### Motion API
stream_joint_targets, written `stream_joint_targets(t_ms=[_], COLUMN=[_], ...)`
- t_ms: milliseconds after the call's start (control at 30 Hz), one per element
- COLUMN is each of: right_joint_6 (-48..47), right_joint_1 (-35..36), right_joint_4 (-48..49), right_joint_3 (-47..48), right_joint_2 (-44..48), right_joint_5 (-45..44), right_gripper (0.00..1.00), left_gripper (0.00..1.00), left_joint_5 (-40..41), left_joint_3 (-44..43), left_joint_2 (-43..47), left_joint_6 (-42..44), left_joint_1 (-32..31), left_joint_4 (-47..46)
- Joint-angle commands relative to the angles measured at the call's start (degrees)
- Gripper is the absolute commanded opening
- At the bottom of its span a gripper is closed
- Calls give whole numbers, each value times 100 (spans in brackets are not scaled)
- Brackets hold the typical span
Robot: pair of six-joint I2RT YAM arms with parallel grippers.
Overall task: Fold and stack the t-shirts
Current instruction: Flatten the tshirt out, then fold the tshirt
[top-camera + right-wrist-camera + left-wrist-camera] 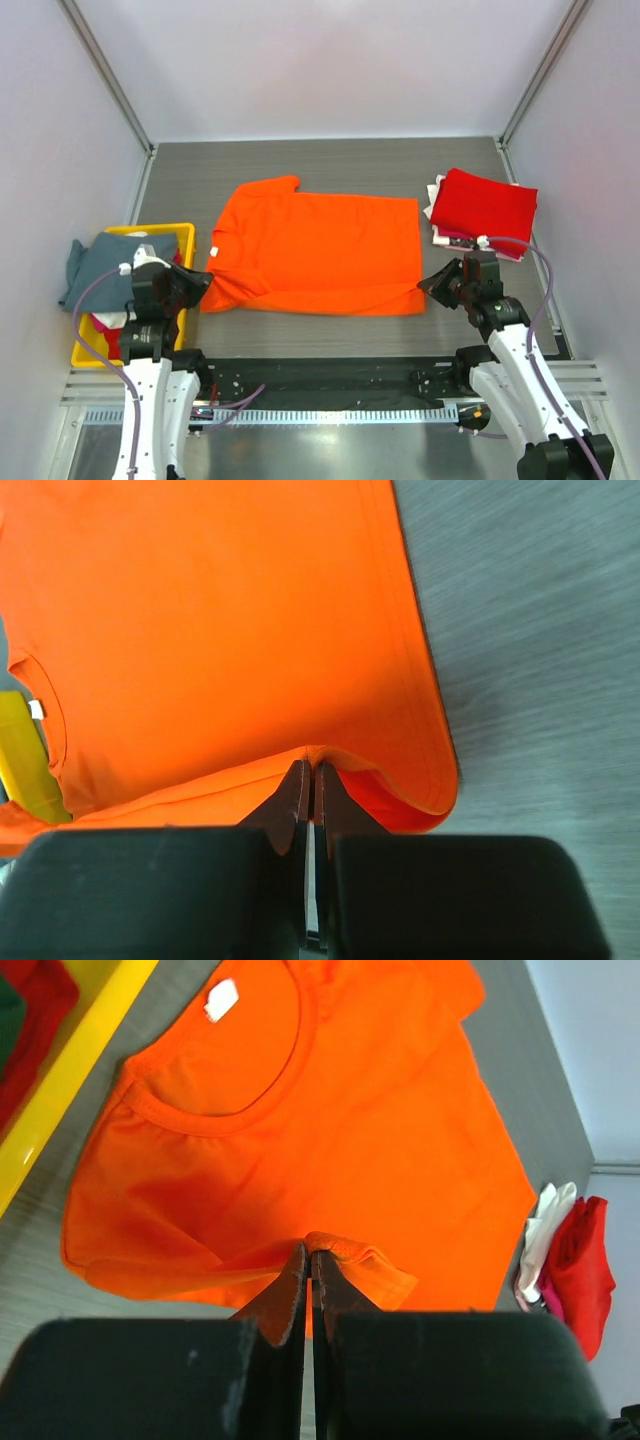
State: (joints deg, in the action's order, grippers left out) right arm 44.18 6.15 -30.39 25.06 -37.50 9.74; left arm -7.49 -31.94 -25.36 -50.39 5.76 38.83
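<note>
Grey ribbed surface in a white-walled booth. A bright orange cotton short-sleeved t-shirt lies spread flat mid-surface. Its collar points to the left edge, its hem to the right edge, and one sleeve sticks out toward the far edge.

The left fingers are closed, pinching a bunched bit of the orange shirt's near sleeve. The right fingers are closed too, pinching the near hem corner, where the cloth is raised a little. The shirt's near long edge looks wrinkled and slightly rolled between the two grips.

Done so far: a folded deep red t-shirt sits by the far-right corner on top of folded white and pink tees whose edges peek out. The stack is started.

Left to do: a yellow plastic bin at the left edge holds a grey-blue t-shirt draped over its rim, unfolded. More red and white cloth lies inside it; can't tell how many pieces.

Judgement: roughly midway. The orange shirt looks to be on its first fold, probably the near edge carried over toward the far edge. After that it needs further folds and a place on the red stack, then the bin items follow.
</note>
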Motion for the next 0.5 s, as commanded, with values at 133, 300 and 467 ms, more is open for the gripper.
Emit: stream_joint_targets(t_ms=[133,300,467], right_joint_6=[3,-147,-217], right_joint_1=[-18,-26,-18], right_joint_4=[-63,15,305], right_joint_3=[-72,16,43], right_joint_2=[-47,-425,-680], right_joint_5=[-130,-393,-411], right_gripper=[1,1,1], left_gripper=[0,0,1], left_joint_5=[1,2,-244], left_joint_3=[162,-118,-277], left_joint_2=[-152,-714,-1583], left_joint_6=[-217,187,565], left_joint_1=[4,13,13], left_joint_4=[-401,-622,-991])
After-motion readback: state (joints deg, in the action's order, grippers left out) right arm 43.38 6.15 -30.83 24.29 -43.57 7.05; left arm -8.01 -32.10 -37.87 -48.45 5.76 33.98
